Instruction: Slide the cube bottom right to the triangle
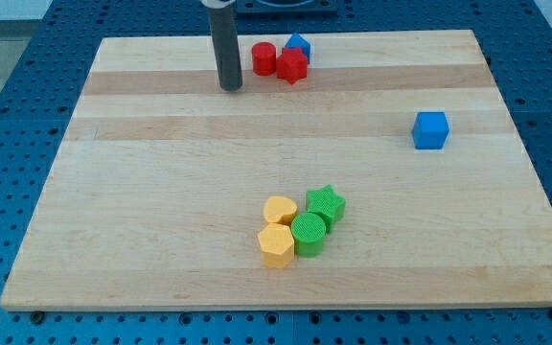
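Note:
A blue cube [430, 130] sits alone on the wooden board at the view's right. A blue triangle [298, 45] lies at the view's top centre, touching a red star-like block [292, 66] and next to a red cylinder [264, 58]. My tip [231, 87] rests on the board just left of the red cylinder, far to the left of the blue cube.
A cluster sits at the view's bottom centre: a yellow heart [280, 210], a yellow hexagon [276, 245], a green cylinder [308, 234] and a green star [326, 204]. The board's edge [286, 305] borders a blue perforated table.

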Motion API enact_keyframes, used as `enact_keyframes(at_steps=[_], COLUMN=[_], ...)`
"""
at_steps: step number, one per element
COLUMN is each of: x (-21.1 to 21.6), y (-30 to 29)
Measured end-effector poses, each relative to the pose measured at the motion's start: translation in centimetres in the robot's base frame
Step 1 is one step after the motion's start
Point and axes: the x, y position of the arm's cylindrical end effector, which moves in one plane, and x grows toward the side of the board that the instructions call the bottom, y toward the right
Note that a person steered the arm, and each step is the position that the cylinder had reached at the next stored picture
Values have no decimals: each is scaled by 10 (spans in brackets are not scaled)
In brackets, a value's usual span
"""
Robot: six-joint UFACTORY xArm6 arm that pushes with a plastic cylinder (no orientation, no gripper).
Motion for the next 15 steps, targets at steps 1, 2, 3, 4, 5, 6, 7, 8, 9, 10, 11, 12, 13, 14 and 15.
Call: enact_keyframes(at_steps=[1, 2, 3, 4, 5, 6, 7, 8, 9, 10, 11, 12, 13, 14, 15], x=[38, 71, 103, 130, 151, 152, 152, 147, 131, 112, 91, 72, 51, 32, 14], y=[9, 39, 73, 108, 147, 186, 224, 252, 267, 269, 269, 269, 269, 269, 269])
